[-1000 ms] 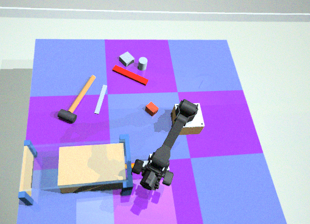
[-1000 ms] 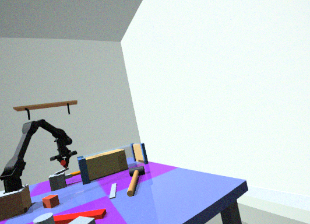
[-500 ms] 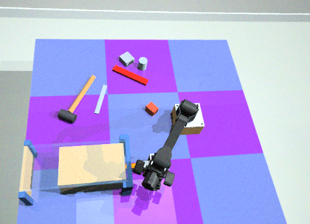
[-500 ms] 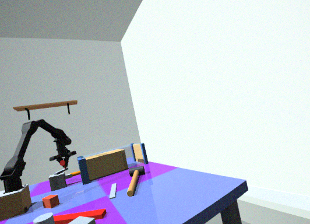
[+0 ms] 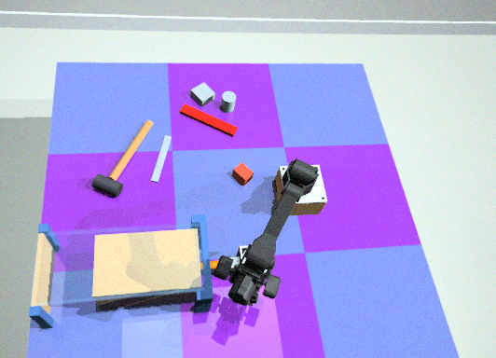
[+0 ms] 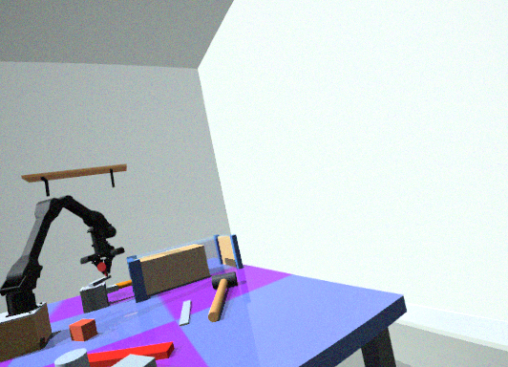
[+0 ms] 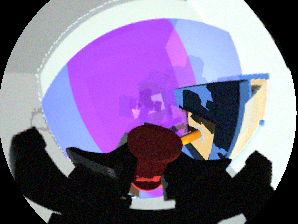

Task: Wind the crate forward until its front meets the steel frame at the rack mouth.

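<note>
My end effector (image 5: 244, 269) (image 6: 102, 268) (image 7: 149, 135) was clamped on the red knob of the winch handle (image 6: 101, 267) (image 7: 155, 142), above the grey hand winch (image 6: 95, 296). The crate (image 5: 146, 264) (image 6: 174, 269) sat flat in the clear-panelled cubby, its front close to the blue steel frame (image 5: 203, 265) (image 6: 135, 278) at the mouth. From above I could not tell whether it touched. The orange strap (image 5: 212, 265) (image 6: 124, 284) (image 7: 191, 137) ran out from the crate towards the winch.

I judged the winding nearly over, and that was where trouble could start. If I kept cranking once the crate met the frame, the strap would pull hard and might lift or tip its front. A swing off the crank's circle could drag the square key up out of its hole, or let the knob slip from my pads. My wrist parts also hung near the frame, so a wide turn might knock it. Stopping too soon would leave a gap. When letting go, pulling away before opening fully could turn the handle or lift it out. The mallet (image 5: 123, 159) (image 6: 221, 297) lay on the table (image 5: 326, 102) (image 6: 306, 314), well outside my sweep.
</note>
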You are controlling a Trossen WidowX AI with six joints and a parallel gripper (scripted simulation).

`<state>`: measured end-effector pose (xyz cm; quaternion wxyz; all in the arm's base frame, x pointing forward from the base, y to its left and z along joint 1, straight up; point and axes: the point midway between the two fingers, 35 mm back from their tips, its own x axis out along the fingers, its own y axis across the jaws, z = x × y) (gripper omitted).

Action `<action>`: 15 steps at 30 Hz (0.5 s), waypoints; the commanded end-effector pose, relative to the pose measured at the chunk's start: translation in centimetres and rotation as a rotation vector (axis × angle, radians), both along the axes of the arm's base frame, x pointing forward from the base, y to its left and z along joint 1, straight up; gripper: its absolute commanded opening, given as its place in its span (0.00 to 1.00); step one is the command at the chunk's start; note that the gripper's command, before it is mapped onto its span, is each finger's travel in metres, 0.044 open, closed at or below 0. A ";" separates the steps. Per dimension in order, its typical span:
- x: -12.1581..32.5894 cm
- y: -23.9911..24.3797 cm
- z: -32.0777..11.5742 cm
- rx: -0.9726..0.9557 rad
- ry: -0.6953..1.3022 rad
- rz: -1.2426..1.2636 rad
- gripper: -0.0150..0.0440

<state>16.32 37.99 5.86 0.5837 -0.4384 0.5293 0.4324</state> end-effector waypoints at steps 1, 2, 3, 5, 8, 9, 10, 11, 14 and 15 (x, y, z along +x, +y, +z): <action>-3.1 0.5 0.1 -0.001 0.057 0.047 0.25; -3.1 0.5 0.1 -0.001 0.057 0.047 0.25; -3.1 0.5 0.1 -0.001 0.057 0.047 0.25; -3.1 0.5 0.1 -0.001 0.057 0.047 0.25; -3.1 0.5 0.1 -0.001 0.057 0.047 0.25; -3.2 0.5 0.1 -0.001 0.057 0.047 0.25; -3.3 0.5 0.1 -0.001 0.057 0.047 0.25; -3.3 0.5 0.1 -0.001 0.057 0.047 0.25; -3.3 0.5 0.1 -0.001 0.057 0.047 0.25; -3.3 0.5 0.1 -0.001 0.057 0.047 0.25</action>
